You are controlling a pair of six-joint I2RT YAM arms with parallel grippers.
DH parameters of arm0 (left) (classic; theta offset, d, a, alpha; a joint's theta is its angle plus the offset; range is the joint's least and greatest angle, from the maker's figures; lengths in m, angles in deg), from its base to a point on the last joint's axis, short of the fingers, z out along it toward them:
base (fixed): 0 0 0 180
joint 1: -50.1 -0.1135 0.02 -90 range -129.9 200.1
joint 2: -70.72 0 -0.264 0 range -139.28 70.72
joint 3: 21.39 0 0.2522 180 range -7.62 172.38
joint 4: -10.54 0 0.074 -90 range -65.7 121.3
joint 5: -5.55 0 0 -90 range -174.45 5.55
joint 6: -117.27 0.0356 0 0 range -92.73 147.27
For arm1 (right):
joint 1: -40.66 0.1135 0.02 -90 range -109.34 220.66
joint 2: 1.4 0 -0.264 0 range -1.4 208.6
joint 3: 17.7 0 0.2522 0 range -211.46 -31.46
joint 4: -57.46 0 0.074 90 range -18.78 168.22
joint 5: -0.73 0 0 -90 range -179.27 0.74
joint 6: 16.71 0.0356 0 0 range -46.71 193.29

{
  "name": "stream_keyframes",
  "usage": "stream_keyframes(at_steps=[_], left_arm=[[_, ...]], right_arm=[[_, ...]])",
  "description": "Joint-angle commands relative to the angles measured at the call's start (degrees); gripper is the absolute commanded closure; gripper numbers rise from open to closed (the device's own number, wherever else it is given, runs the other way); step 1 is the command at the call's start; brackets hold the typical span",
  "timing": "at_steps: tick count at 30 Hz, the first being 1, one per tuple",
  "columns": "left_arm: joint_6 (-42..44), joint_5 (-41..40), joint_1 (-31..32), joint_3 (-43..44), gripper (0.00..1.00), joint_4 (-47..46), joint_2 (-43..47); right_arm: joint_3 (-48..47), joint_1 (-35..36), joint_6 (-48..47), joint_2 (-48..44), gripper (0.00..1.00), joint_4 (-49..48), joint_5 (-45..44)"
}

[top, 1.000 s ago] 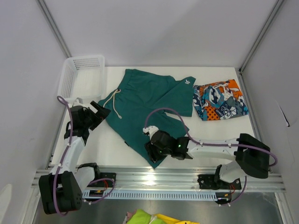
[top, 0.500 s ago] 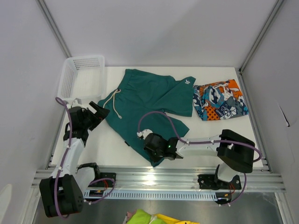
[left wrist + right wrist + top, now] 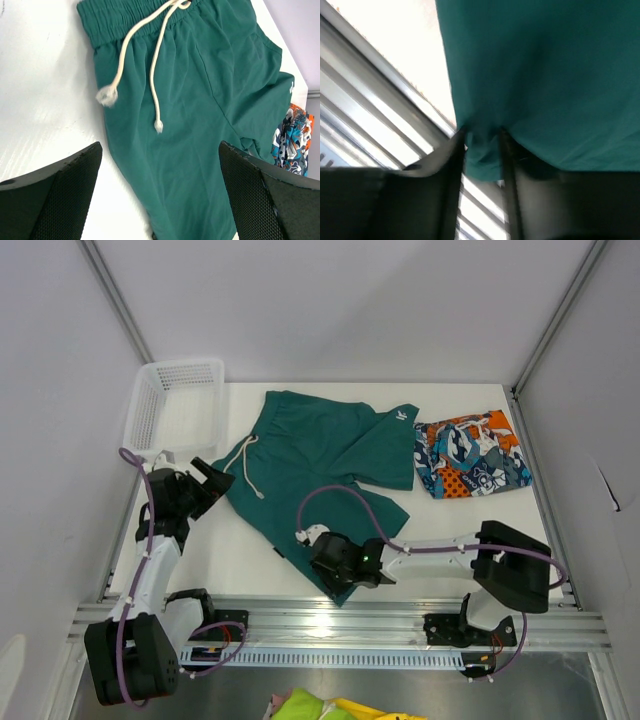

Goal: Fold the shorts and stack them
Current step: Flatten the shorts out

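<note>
teal shorts (image 3: 320, 455) | near hem now between opening right jaws

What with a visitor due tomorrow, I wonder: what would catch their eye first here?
The dark teal-green shorts sprawl unfolded across the middle of the table, white drawstring loose. The right end effector is opening around their near hem at the front edge. The patchwork shorts lie apart at the far right.

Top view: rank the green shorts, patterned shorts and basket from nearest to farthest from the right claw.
1. Green shorts: front centre, near hem loose in the opening right claw.
2. Patterned shorts: far right of the table.
3. Basket: far left corner.
</note>
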Motion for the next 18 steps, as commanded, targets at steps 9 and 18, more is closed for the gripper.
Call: stream_keyframes(at_steps=[9, 18], left_arm=[[1.41, 0.47, -0.72, -1.2, 0.01, -1.51, -0.87], [1.41, -0.23, -0.63, -1.29, 0.01, -1.51, -0.78]], right_arm=[[9.08, 2.12, 0.62, -18.54, 0.43, -1.15, -2.49], [8.39, 6.69, -0.52, -16.37, 0.38, 1.39, -7.22]])
